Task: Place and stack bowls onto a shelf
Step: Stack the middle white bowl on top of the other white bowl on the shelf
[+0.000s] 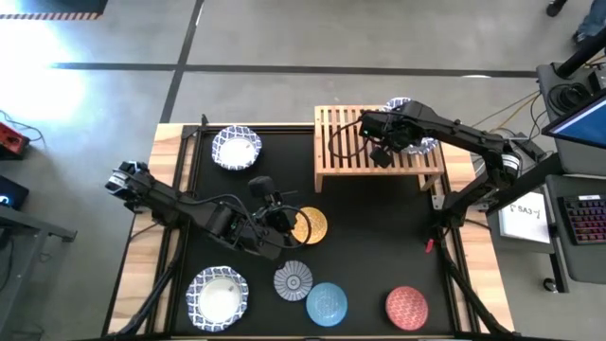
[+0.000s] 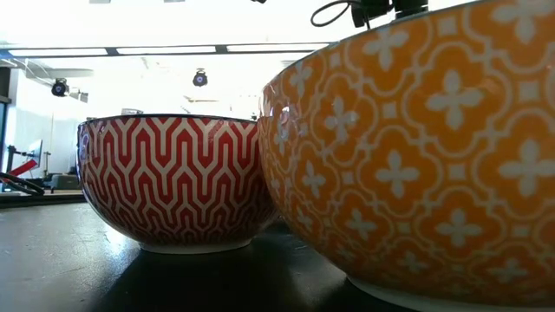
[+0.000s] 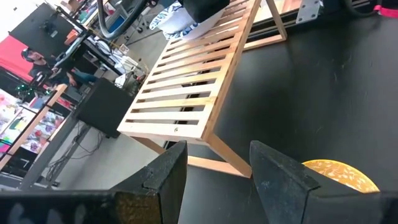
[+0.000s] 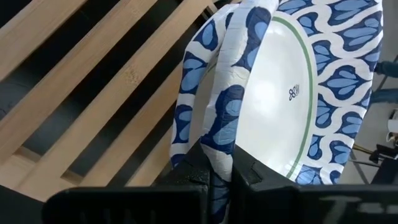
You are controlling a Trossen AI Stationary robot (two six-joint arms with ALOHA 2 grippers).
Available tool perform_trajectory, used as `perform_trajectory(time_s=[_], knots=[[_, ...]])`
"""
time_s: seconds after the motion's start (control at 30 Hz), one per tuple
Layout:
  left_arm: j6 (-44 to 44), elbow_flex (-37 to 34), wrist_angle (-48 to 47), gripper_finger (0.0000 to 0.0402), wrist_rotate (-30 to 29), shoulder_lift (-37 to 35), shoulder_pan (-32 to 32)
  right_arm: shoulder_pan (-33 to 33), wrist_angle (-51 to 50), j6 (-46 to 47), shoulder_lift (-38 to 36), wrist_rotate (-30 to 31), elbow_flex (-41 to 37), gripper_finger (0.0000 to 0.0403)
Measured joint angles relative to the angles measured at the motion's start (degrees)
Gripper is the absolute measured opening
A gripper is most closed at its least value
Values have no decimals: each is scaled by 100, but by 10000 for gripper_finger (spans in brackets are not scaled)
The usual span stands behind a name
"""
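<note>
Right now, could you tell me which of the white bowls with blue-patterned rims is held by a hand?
The blue-rimmed white bowl over the wooden slatted shelf: the right hand pinches its rim. The other two visible lie free on the black mat.

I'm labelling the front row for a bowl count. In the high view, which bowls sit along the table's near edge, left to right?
White bowl with blue-patterned rim → grey-blue patterned bowl → light blue bowl → speckled red bowl.
</note>
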Motion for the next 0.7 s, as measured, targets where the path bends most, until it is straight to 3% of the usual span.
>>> perform_trajectory(time_s=[0.17, 0.7], knots=[[-2, 0, 0, 158, 0, 0, 0, 0, 0, -69, 0, -3, 0, 20], [-394, 0, -459, 158, 2, 0, 0, 4, 1, -465, -208, -28, 304, 132]])
